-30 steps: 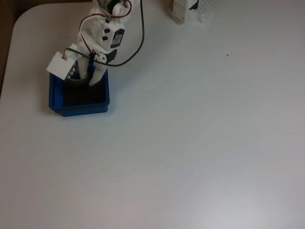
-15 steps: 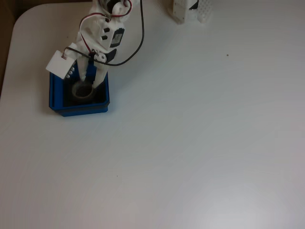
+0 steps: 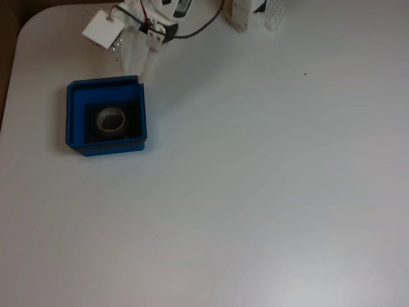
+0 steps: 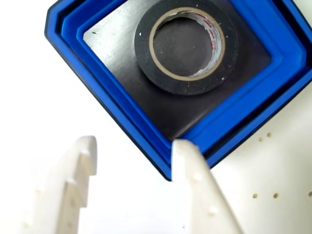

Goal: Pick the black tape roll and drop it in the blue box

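1. The black tape roll (image 3: 110,120) lies flat on the dark floor of the blue box (image 3: 75,137), roughly in the middle as the fixed view shows it, with its pale inner core facing up.
2. In the wrist view the roll (image 4: 222,66) sits toward the upper part of the box floor, and the box (image 4: 117,109) is turned so that one corner points down toward the camera.
3. The gripper (image 3: 135,69) hangs just beyond the far edge of the box in the fixed view, near its upper right corner, clear of the roll and not touching it.
4. Its two white fingers (image 4: 78,185) are spread wide with nothing between them (only bare white table shows in the gap), and the gripper (image 4: 134,148) points at that near corner of the box in the wrist view.
5. The right-hand finger in the wrist view overlaps the box's corner rim; whether it touches the rim cannot be told.
6. The box rests on the white table (image 3: 268,192), near its upper left corner in the fixed view.
7. A black cable (image 3: 203,27) runs from the arm toward the white base (image 3: 246,14) at the top edge of the fixed view.
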You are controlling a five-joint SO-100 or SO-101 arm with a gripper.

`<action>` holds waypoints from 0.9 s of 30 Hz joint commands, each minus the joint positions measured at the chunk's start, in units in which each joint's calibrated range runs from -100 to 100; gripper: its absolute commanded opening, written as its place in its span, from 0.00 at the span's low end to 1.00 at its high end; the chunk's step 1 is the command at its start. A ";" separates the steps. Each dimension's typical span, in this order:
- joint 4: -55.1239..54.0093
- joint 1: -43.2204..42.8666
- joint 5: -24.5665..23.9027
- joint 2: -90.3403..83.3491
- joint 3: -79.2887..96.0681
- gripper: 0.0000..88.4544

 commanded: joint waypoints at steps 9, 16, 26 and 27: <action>-1.08 -0.41 0.25 -32.83 25.91 0.16; -1.08 -0.41 0.34 -48.30 41.10 0.16; -1.16 -0.50 0.34 -66.11 60.05 0.16; -1.24 -0.50 0.34 -67.28 61.40 0.16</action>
